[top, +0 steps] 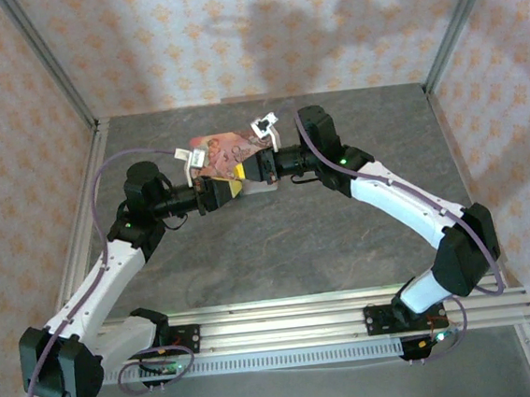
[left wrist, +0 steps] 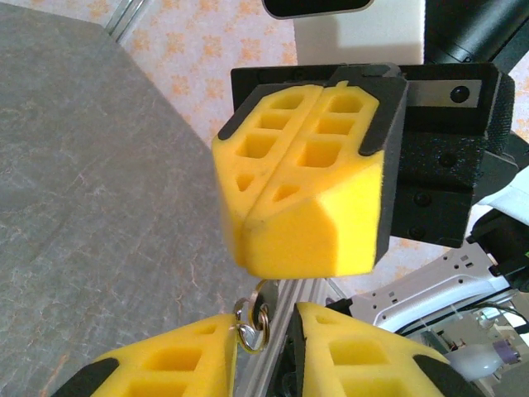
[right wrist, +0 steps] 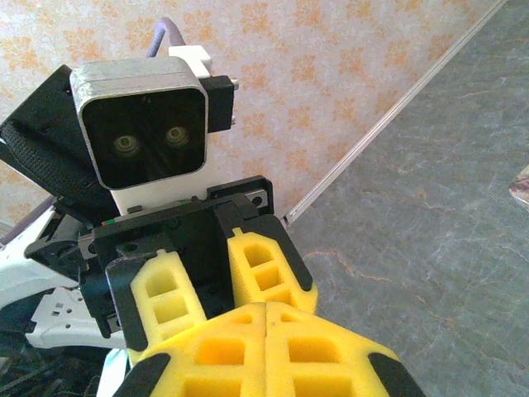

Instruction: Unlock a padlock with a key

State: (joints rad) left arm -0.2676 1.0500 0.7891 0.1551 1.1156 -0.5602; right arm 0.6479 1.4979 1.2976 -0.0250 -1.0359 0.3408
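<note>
above the worktop (top: 308,251), the two arms meet tip to tip at the 6 o'clock edge of the pink tin (top: 232,147). the right tool (left wrist: 273,186) is pressed together, its pads flush along their seam. a small metal ring (left wrist: 250,324), likely the key's, hangs at its 6 o'clock, and i cannot tell whether the key's blade is caught between those pads. the left tool (left wrist: 266,327), reaching in from 8 o'clock in the overhead view, has its fingers standing apart, with the ring in the gap and right against one pad. the risk, as i judge it: if the right pads hold only a sliver of metal, the ring could snag on the left tool's foam and drag the key loose, dropping it onto the worktop or the tin. a key gripped crooked would also be hard to line up with the padlock's slot.
</note>
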